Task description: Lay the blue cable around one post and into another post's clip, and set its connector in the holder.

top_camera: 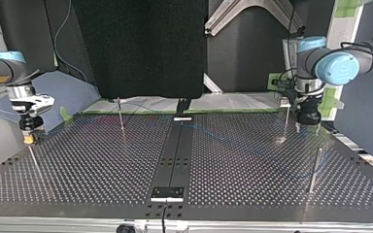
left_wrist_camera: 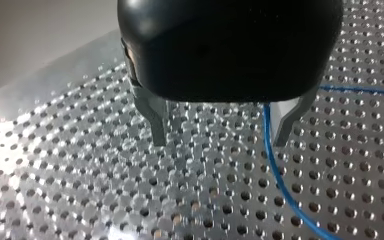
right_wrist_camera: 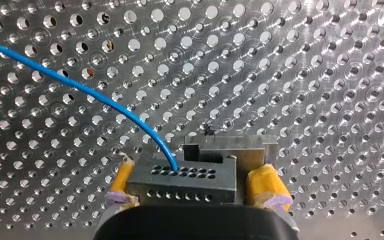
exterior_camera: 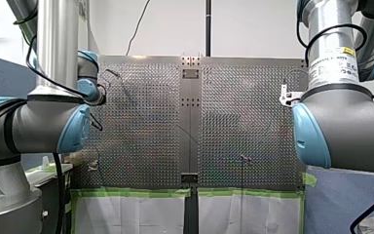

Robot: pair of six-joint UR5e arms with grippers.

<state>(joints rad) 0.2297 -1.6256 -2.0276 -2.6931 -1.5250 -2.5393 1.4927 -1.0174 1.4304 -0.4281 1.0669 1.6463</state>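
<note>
Right wrist view shows our right gripper (right_wrist_camera: 194, 172) with yellow pads (right_wrist_camera: 267, 182) clamped on the grey connector (right_wrist_camera: 182, 182), the blue cable (right_wrist_camera: 105, 102) arcing away over the perforated table (right_wrist_camera: 305, 75), while our left gripper (left_wrist_camera: 221, 140) holds its metal fingers (left_wrist_camera: 155, 120) apart, that cable passing between them.

Bare stretches of perforated table (top_camera: 92, 165) separate thin upright obstacles: a far post (top_camera: 121, 119), a side post (top_camera: 285, 124) beside my left gripper (left_wrist_camera: 221, 141), a near post (top_camera: 314, 167) and, apparently, a rod (top_camera: 34, 162) under my right gripper (top_camera: 27, 140). The blue cable (left_wrist_camera: 266, 130) runs across the table, passing between my left gripper's parted fingers; the connector (right_wrist_camera: 180, 185) fills my right gripper's gap
</note>
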